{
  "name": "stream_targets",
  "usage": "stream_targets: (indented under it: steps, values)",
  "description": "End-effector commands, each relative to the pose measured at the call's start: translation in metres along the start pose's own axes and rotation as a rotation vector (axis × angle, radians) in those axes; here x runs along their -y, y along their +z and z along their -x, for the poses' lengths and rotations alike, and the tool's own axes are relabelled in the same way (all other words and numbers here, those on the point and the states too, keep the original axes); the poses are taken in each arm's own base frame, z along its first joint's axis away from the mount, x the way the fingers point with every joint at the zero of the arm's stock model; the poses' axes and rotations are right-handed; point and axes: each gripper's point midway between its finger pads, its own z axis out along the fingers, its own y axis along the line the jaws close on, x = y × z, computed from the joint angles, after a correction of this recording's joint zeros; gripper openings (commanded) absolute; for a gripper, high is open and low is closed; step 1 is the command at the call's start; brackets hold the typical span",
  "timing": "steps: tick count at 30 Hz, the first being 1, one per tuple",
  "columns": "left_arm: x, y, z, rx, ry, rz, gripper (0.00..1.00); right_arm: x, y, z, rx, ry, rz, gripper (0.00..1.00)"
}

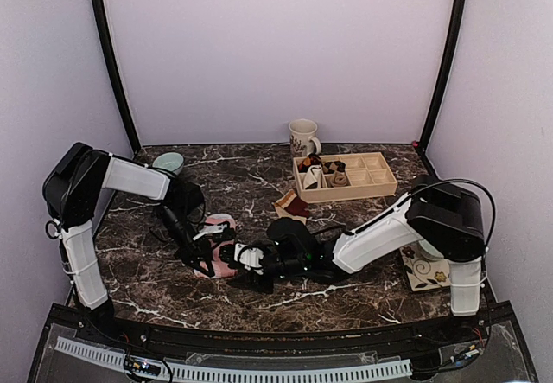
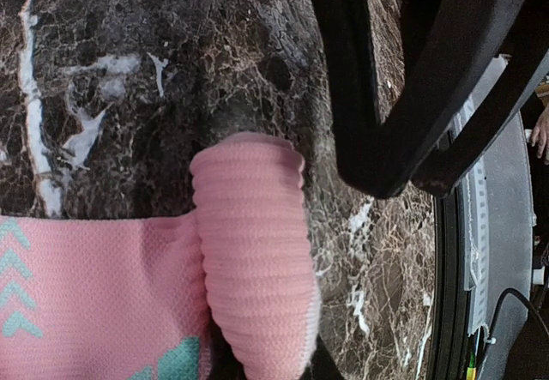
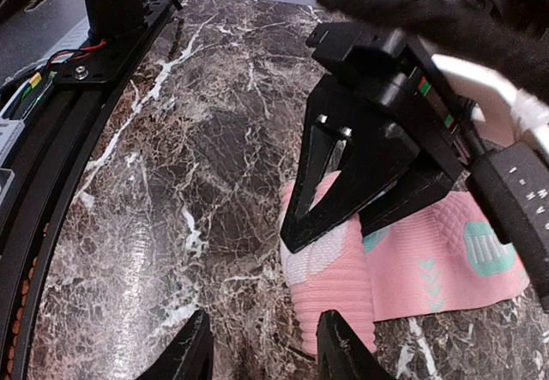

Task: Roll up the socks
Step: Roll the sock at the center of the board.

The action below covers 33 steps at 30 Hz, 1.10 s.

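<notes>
pink sock (image 1: 216, 258) sits at 8 o'clock of the desk (image 1: 173, 288) centre, one end folded over once, not rolled yet. left hand (image 3: 330, 226) narrow, pinching that fold. right hand (image 3: 262, 350) half wide just beside the fold, nothing between its fingers. tan sock (image 1: 292, 203) lies loose at 2 o'clock of the pink one. looks early: both rolls left.

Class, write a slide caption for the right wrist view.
Left gripper pinches the cuff of the pink sock on the marble table; open right gripper hovers close.

Soft even lighting, faint shadows, mild blur
</notes>
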Motion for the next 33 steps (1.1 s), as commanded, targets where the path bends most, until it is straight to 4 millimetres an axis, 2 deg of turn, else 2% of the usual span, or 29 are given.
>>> stream_targets:
  steps: [1,7,17,26,28,29,33]
  values:
    - [0.002,0.001,-0.012,-0.046,-0.047,-0.015,0.09,-0.002,0.011,0.017,0.085,-0.086,0.014,0.40]
    - [0.004,0.002,-0.015,-0.053,-0.042,-0.020,0.09,0.007,0.022,0.005,0.075,-0.084,-0.037,0.38]
    - [0.005,0.003,-0.018,-0.068,-0.049,-0.029,0.09,0.018,0.025,0.006,0.064,-0.207,-0.153,0.41]
    - [0.005,0.004,-0.018,-0.065,-0.059,-0.036,0.10,0.015,0.036,-0.006,0.013,-0.256,-0.126,0.37]
    - [0.004,0.003,-0.017,-0.064,-0.059,-0.035,0.10,0.013,0.039,-0.017,-0.013,-0.262,-0.115,0.36]
    - [0.004,0.003,-0.016,-0.064,-0.059,-0.035,0.10,0.016,0.042,-0.008,0.000,-0.270,-0.120,0.36]
    - [0.003,0.002,-0.015,-0.064,-0.059,-0.034,0.10,0.013,0.045,-0.016,-0.024,-0.278,-0.106,0.35]
